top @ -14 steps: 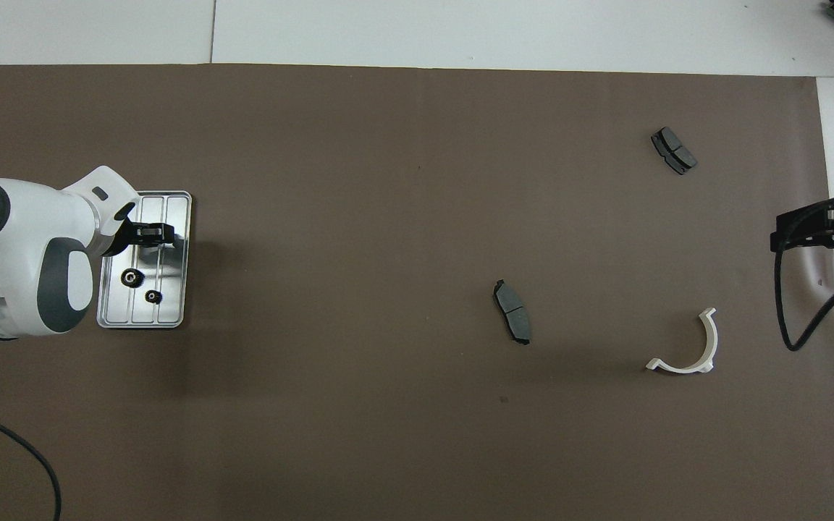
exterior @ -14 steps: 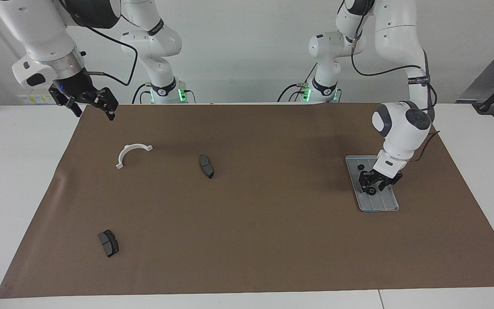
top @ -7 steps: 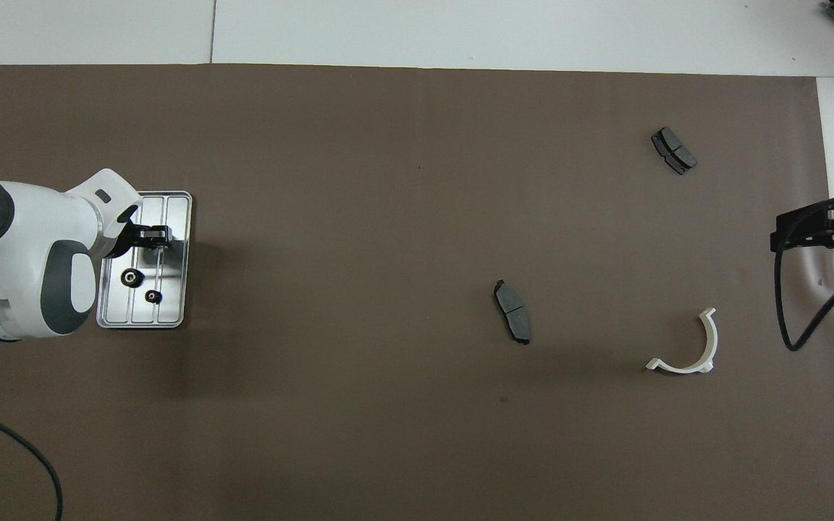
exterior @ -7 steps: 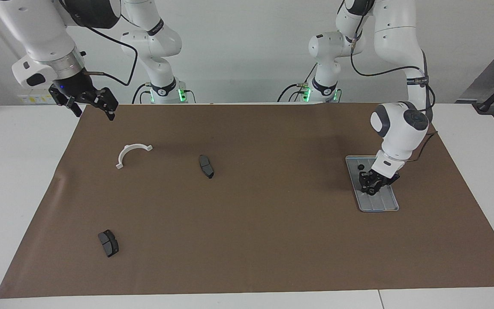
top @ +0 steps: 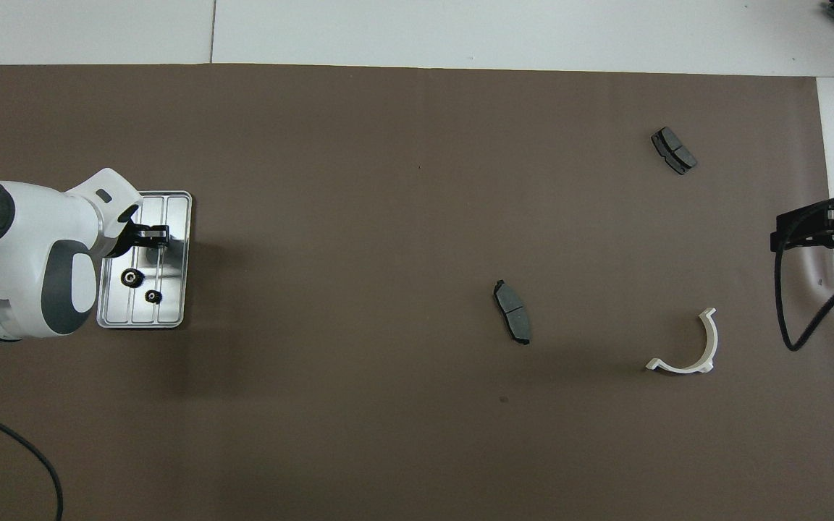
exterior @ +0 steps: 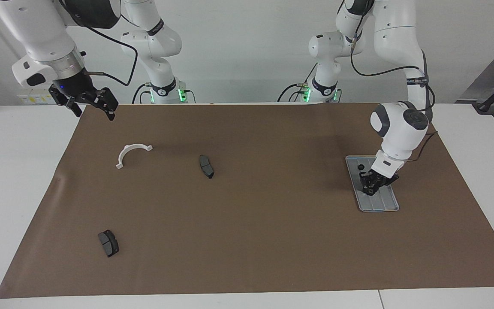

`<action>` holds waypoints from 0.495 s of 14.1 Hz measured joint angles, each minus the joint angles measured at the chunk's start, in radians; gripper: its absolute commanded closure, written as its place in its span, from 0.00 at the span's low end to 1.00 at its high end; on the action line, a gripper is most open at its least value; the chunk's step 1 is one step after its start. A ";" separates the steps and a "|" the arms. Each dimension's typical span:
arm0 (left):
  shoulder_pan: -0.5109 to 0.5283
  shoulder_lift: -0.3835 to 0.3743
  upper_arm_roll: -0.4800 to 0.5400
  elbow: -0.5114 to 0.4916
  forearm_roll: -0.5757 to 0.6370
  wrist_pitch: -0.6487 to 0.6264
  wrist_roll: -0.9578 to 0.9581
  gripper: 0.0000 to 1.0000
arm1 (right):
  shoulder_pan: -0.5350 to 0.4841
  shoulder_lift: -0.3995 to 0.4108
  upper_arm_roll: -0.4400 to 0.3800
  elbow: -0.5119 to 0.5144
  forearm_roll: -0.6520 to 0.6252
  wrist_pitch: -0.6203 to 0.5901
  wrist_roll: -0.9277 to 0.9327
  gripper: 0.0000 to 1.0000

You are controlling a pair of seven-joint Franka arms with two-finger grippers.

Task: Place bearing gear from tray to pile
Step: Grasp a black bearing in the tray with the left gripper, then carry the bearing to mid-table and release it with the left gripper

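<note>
Left gripper (exterior: 372, 188) narrowed since before, down in tray (exterior: 390, 207), contents unclear

You have one tray (top: 177, 260), two visible gears (top: 131, 277), two brake pads (top: 512, 311) and one white bracket (top: 692, 349).

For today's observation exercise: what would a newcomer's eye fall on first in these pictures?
First, the left gripper down in the metal tray at the left arm's end, beside two small gears. Next, the white half-ring bracket and two dark brake pads scattered toward the right arm's end, where the right gripper waits open.
</note>
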 measured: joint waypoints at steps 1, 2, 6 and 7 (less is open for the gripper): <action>0.000 0.000 0.000 0.000 0.000 0.000 0.000 0.81 | 0.000 0.000 0.000 0.000 0.000 0.000 0.000 0.00; 0.000 0.000 0.000 0.001 0.000 0.000 0.000 0.82 | 0.000 0.000 0.000 0.000 0.000 0.000 0.000 0.00; -0.001 0.003 -0.001 0.036 0.000 -0.012 0.000 0.87 | 0.000 0.000 0.000 0.000 0.000 0.000 0.000 0.00; -0.004 0.006 -0.002 0.062 0.000 -0.037 0.000 0.88 | 0.000 0.000 0.000 0.000 0.000 0.000 0.000 0.00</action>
